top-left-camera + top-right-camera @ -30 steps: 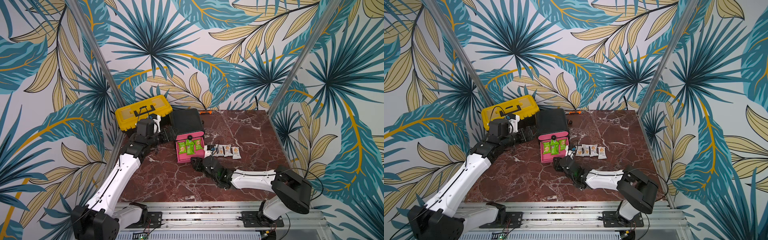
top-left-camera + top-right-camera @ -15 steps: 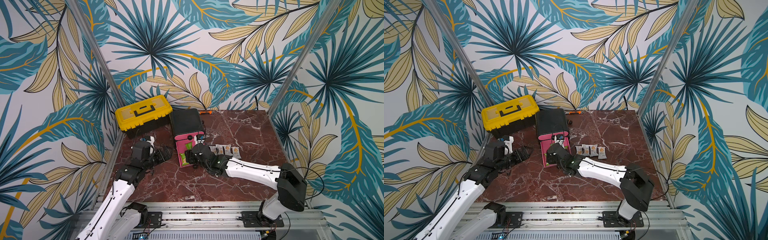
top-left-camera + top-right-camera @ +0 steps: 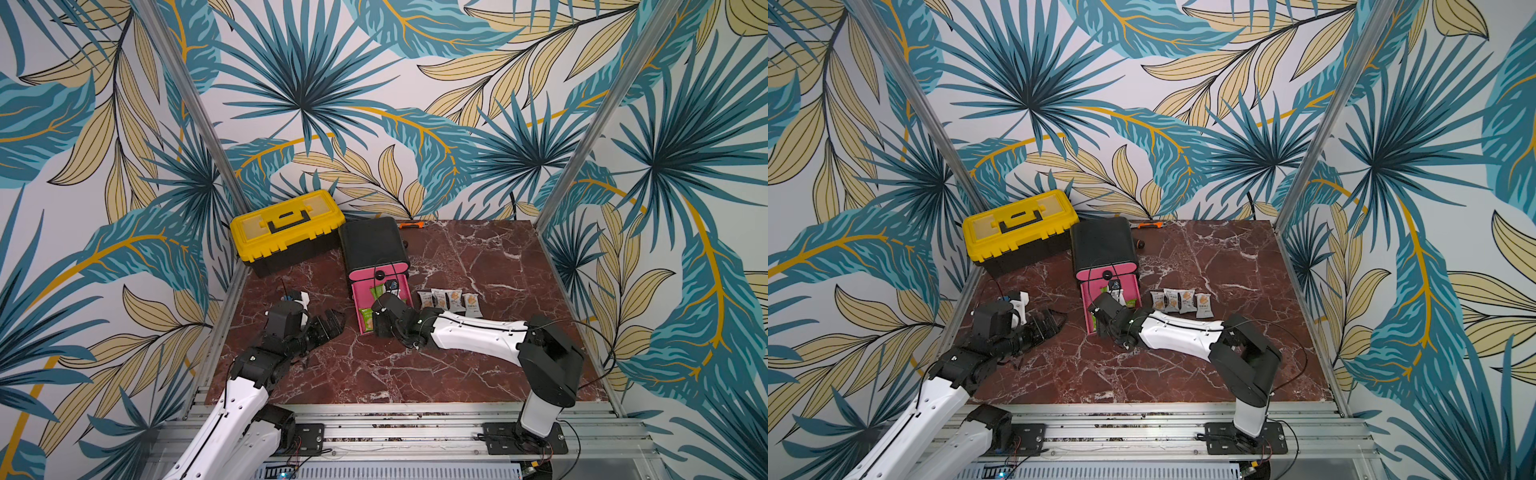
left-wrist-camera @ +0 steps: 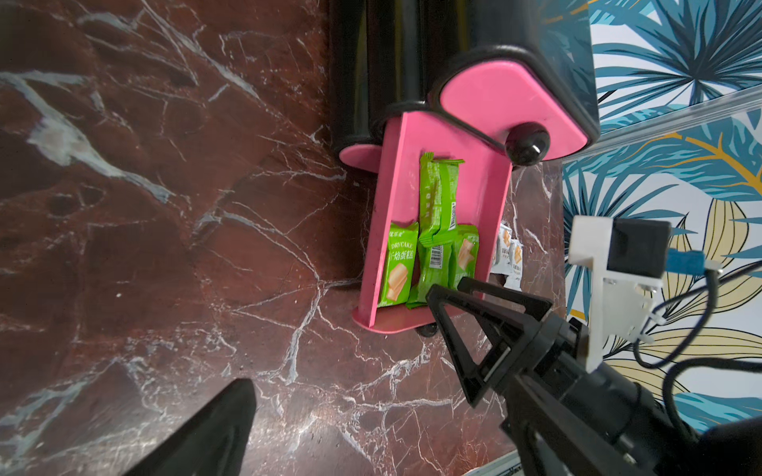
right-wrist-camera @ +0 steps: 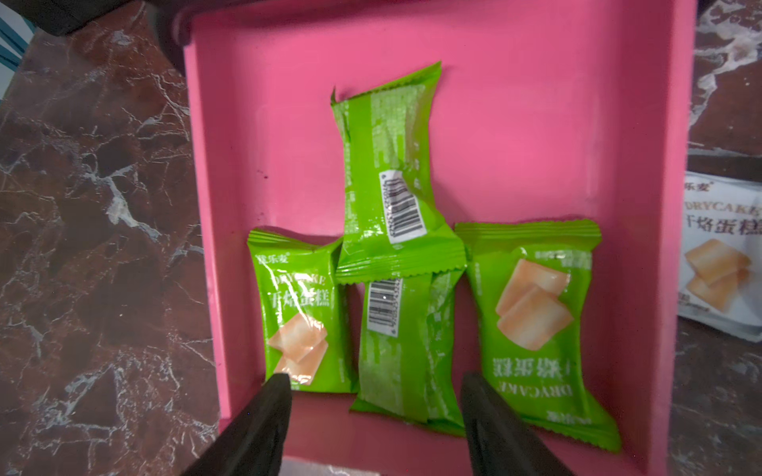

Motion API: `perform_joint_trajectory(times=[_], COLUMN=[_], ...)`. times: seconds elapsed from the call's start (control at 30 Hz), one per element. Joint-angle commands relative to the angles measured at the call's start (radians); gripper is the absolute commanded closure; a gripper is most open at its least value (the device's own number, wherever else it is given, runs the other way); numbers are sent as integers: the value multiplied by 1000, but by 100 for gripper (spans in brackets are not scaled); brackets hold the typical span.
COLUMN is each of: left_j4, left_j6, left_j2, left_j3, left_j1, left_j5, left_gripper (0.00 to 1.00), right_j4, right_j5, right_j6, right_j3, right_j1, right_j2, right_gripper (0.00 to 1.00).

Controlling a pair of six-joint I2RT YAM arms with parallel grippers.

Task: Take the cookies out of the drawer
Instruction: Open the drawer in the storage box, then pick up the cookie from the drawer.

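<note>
The right gripper [image 5: 375,381], open and empty, is held over the pink drawer [image 5: 536,123], where four green cookies [image 5: 532,329] are seen. The middle packet [image 5: 406,342] is lined up lengthwise between its fingertips [image 5: 272,395]; the left gripper [image 3: 330,323] is parked farther off.

Green packets [image 4: 437,230]: four, sealed, glossy, lying flat on the floor of the pulled-out pink drawer [image 5: 536,123].
Front row: three side by side near the drawer's front edge; outer two [image 5: 301,321] biscuit picture up, middle one [image 5: 406,350] barcode up.
Fourth green packet [image 5: 387,173]: barcode up, behind the row, one end overlapping the middle one.
White packets [image 3: 449,300]: four, tan biscuit picture up, in a close row on the worktop [image 3: 478,257], just beside the drawer on the side toward the right edge.
</note>
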Motion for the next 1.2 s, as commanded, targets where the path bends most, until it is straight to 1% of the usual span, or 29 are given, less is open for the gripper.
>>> perform_joint_trajectory(times=[0.0,0.27,0.4,0.57,0.67,0.7,0.8,0.93,1.07,1.17], left_j4=[-1,4,6,-11,-21,-18,-1,-16,-33,-31], left_j6=[-13,-8,-7,-9,-8,-12,-29,-26,-25,-39], left_j2=[-13,8,22,16,8,10,21,49,69,77], left_j3=[-26,-24,-17,6,21,20,25,83,133,147], left_j1=[-10,-30,-36,-47,-60,-69,-101,-172,-239,-276], left_j5=[5,-2,-11,-21,-40,-48,-72,-130,-198,-226], left_gripper=[0,0,0,0,0,0,0,0,0,0], right_j4=[-53,-57,-56,-46,-14,-2,7,-35,-45,-56], right_j5=[11,20,33,47,33,36,45,24,3,-9], right_j6=[-24,-30,-42,-37,-46,-45,-46,-34,-24,-23], right_j3=[25,82,107,96,70,56,27,15,-22,-47], right_j1=[-6,-38,-38,-38,-38,-38,-38,-37,-38,-37], right_j2=[36,112,141,139,111,98,46,-20,-86,-146], right_gripper=[30,32,37,44,56,57,58,61,62,62])
